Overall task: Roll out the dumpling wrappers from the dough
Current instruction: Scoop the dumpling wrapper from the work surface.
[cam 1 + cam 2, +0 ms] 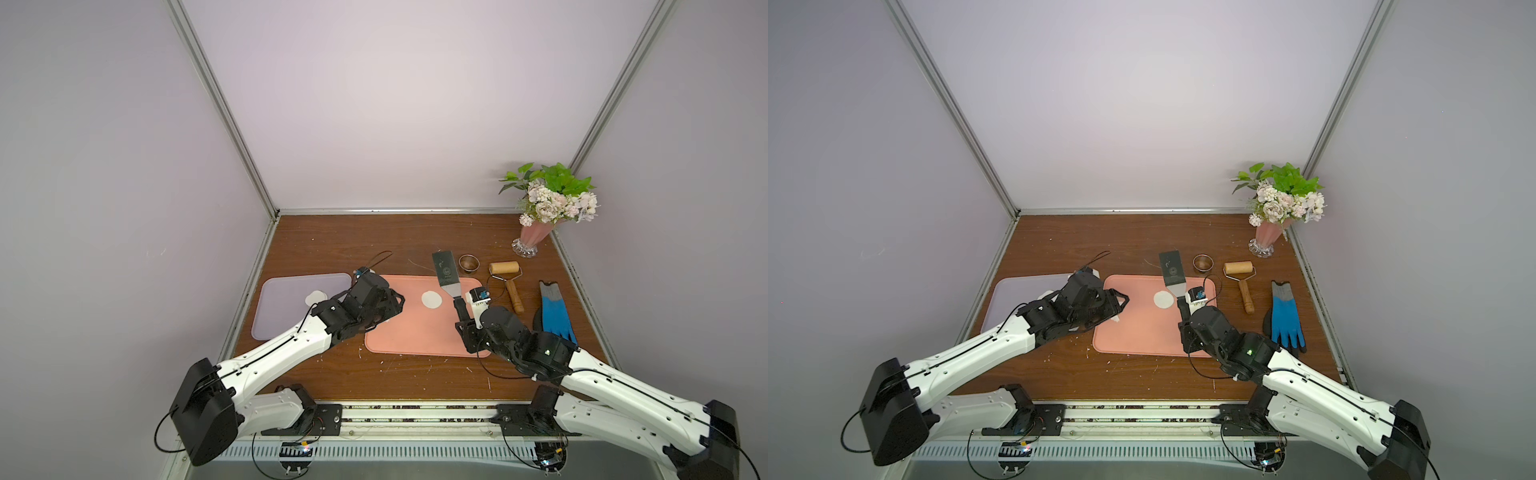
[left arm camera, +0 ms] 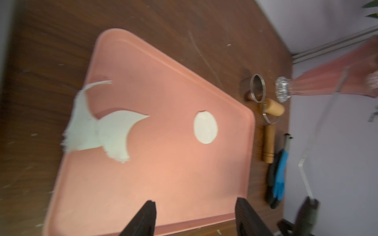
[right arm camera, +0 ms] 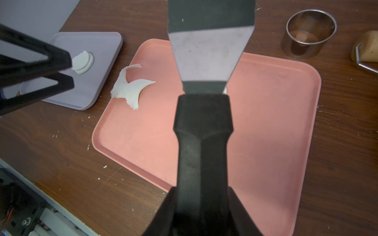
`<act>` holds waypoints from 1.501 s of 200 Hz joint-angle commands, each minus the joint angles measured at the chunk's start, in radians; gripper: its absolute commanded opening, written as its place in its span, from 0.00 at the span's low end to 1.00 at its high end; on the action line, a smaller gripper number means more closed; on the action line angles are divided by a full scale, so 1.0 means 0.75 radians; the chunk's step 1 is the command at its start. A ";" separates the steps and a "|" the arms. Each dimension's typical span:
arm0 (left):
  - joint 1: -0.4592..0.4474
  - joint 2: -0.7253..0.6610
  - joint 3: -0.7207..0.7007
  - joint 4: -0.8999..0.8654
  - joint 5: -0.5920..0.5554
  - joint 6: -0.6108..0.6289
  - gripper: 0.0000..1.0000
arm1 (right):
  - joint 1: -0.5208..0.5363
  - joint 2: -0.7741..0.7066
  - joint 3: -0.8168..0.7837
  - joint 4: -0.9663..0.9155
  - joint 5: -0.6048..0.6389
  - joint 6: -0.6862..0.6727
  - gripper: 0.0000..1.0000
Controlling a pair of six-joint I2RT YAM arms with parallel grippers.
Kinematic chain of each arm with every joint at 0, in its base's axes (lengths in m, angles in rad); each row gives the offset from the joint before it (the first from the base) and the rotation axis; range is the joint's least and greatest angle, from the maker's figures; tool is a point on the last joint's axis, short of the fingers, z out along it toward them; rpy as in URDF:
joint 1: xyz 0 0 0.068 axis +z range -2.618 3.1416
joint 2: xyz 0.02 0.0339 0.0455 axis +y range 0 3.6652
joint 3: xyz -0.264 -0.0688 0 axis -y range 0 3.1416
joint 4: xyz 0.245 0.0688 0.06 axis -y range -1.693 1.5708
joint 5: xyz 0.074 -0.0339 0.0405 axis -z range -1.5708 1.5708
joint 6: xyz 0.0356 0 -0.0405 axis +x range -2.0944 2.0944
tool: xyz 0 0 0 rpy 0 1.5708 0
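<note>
One round white dumpling wrapper [image 1: 431, 299] [image 1: 1163, 299] [image 2: 205, 127] lies flat on the pink tray [image 1: 419, 336]. Two or three more wrappers [image 1: 314, 296] [image 3: 82, 62] are stacked on the lilac tray [image 1: 286, 286]. A ragged white scrap of the dough [image 2: 98, 126] [image 3: 131, 88] lies at the pink tray's left edge. My left gripper [image 2: 194, 204] [image 1: 397, 300] hovers over that edge, open with nothing between its fingers. My right gripper [image 3: 201, 192] [image 1: 465, 324] is shut on the black handle of a steel spatula [image 3: 210, 51] [image 1: 446, 270], whose blade reaches past the tray's far edge, just right of the lone wrapper.
Behind the pink tray stand a steel ring cutter [image 1: 469, 263] and a wooden roller [image 1: 505, 268] with its handle pointing forward. A blue and black glove [image 1: 557, 309] lies at the right. A pink vase of flowers [image 1: 536, 232] fills the back right corner.
</note>
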 commanded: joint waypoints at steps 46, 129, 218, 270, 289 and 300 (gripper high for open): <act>-0.046 0.015 -0.150 -0.419 -0.257 -0.075 0.45 | 0.000 -0.005 0.072 -0.014 -0.147 -0.005 0.17; -0.061 0.215 -0.116 -0.405 -0.325 -0.042 0.33 | 0.003 -0.072 0.025 -0.063 -0.189 0.045 0.16; -0.060 0.323 -0.152 -0.223 -0.251 -0.002 0.25 | 0.028 -0.062 0.028 -0.219 -0.277 0.096 0.13; -0.065 0.323 -0.219 -0.184 -0.202 -0.021 0.10 | 0.073 -0.049 0.033 -0.288 -0.287 0.143 0.12; -0.084 0.315 -0.222 -0.183 -0.189 -0.032 0.06 | 0.081 -0.033 0.037 -0.312 -0.310 0.153 0.12; -0.104 0.320 -0.217 -0.184 -0.184 -0.036 0.04 | 0.088 -0.016 0.039 -0.336 -0.322 0.166 0.12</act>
